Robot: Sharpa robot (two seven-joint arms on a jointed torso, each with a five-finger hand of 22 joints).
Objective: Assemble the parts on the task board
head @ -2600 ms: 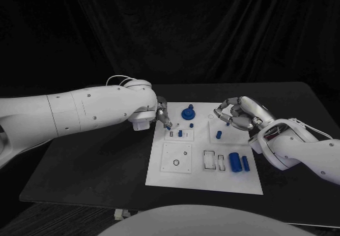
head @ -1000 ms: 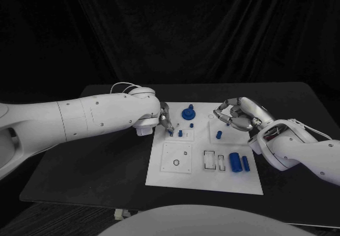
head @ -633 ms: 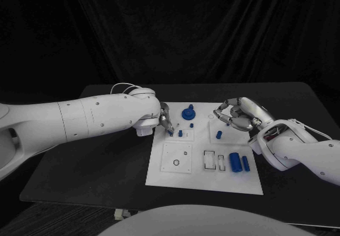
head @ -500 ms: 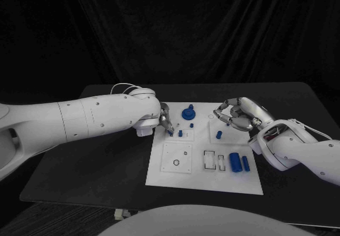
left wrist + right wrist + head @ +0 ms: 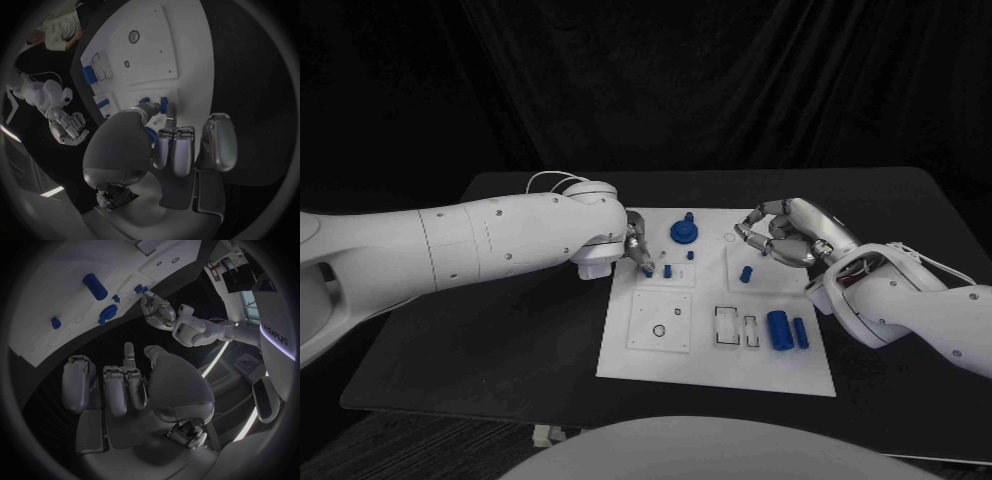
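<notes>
The white task board (image 5: 718,352) lies mid-table. My left hand (image 5: 635,243) hovers over its far left corner, pinching a small blue peg (image 5: 648,268) whose lower end is at the board's surface. In the left wrist view that peg (image 5: 163,104) sits by a fingertip (image 5: 170,111) of the left hand (image 5: 169,145). Two more short pegs (image 5: 666,270) (image 5: 689,255) stand just right of it, and a blue knob (image 5: 682,230) stands beyond them. My right hand (image 5: 783,235) hangs over the far right corner with fingers curled and nothing in them.
Two blue pegs stand under the right hand. Two blue cylinders (image 5: 777,330) (image 5: 800,333) lie at the board's near right, beside rectangular slots (image 5: 728,325). A square plate with oval holes (image 5: 661,322) sits near left. Black table (image 5: 502,340) surrounds the board.
Since the oldest frame my left hand has sunk slightly toward the board, carrying the small peg down to its surface. Over the last second nothing visibly moves. The right hand stays still.
</notes>
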